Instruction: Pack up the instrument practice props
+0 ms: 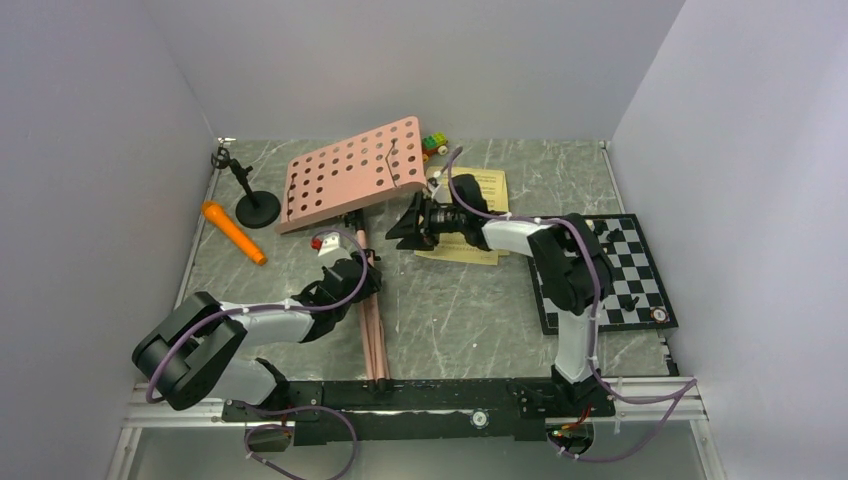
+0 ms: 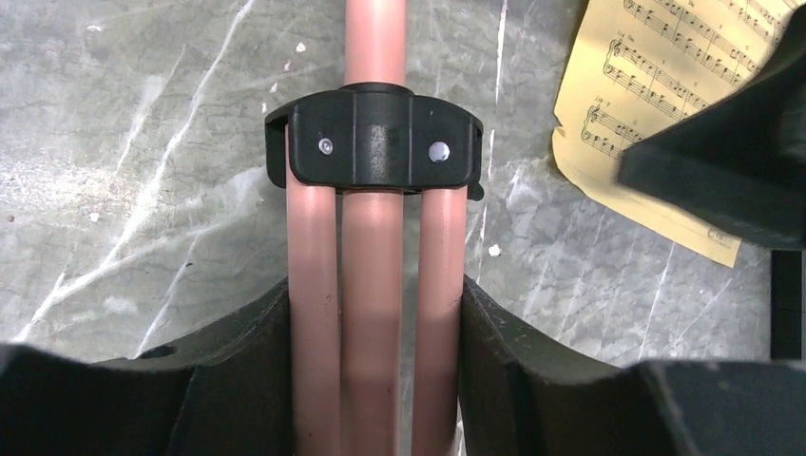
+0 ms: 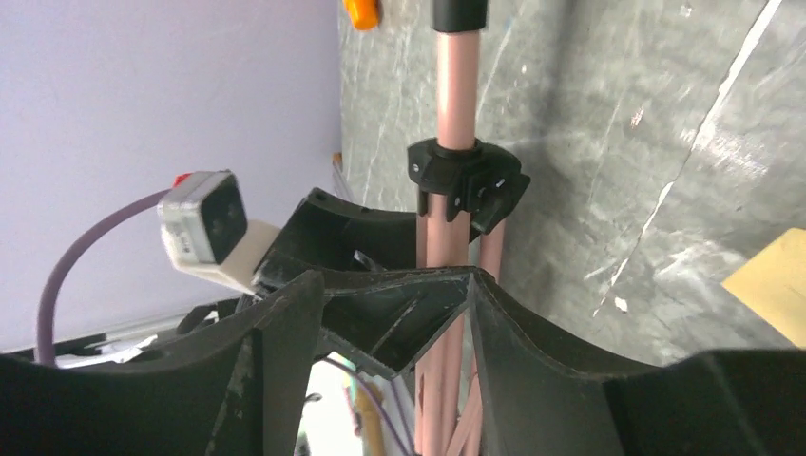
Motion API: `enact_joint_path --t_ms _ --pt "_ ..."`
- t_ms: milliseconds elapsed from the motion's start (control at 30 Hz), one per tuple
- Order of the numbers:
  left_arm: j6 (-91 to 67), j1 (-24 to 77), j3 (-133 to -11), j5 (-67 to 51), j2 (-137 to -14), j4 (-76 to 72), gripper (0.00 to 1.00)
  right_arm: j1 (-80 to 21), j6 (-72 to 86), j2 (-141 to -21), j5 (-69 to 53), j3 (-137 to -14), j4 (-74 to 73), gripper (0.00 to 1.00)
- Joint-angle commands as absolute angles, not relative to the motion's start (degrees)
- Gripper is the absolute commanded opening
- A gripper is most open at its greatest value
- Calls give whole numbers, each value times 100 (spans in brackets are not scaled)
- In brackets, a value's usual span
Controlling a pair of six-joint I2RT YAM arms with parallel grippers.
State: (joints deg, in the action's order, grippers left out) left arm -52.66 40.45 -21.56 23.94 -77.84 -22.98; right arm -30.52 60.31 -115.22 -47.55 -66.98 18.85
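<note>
**A:** Where is the tall pink perforated tripod music stand (image 1: 350, 172)?

**B:** It lies flat on the grey marbled table (image 1: 470, 310). Its hole-punched desk is toward the back wall and its folded legs point at the arm bases. The left pincer (image 1: 366, 274) is clamped on those legs.

**A:** What shows that?

**B:** In the left wrist view, three smooth pink tubes (image 2: 373, 313) run side by side between the matte black fingers (image 2: 238, 361). The fingers press against the outer tubes, just below a black plastic collar (image 2: 375, 142) with two rivets.

**A:** And the right pincer (image 1: 408, 226)?

**B:** Its fingers are spread apart and hold nothing. It is aimed sideways at the same pole from just beside it. Its wrist camera shows the collar from the side, which the overhead view barely resolves.

**A:** The rest?

**B:** The yellow sheet-music pages (image 1: 470, 215) lie under the right arm, and their printed staves are readable only from the left wrist. The orange toy microphone (image 1: 233, 232) and the small black round-based mic stand (image 1: 250, 203) sit close together near the left wall.
</note>
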Motion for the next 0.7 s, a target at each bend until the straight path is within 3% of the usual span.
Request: enact_joint_path --t_ms 0,567,667 --pt "-4975 4015 -2357 2327 -7682 -2486 0 -2898 5266 -10644 -4280 -6588 1724 62" --pt "-4627 4040 -2732 1650 -7809 -2542 0 -2910 3542 -8374 -2452 -5344 -458 63" --pt "-4666 4042 -2723 1626 -7676 -2418 15 -3014 3245 -8028 -2213 -5270 -635 64"
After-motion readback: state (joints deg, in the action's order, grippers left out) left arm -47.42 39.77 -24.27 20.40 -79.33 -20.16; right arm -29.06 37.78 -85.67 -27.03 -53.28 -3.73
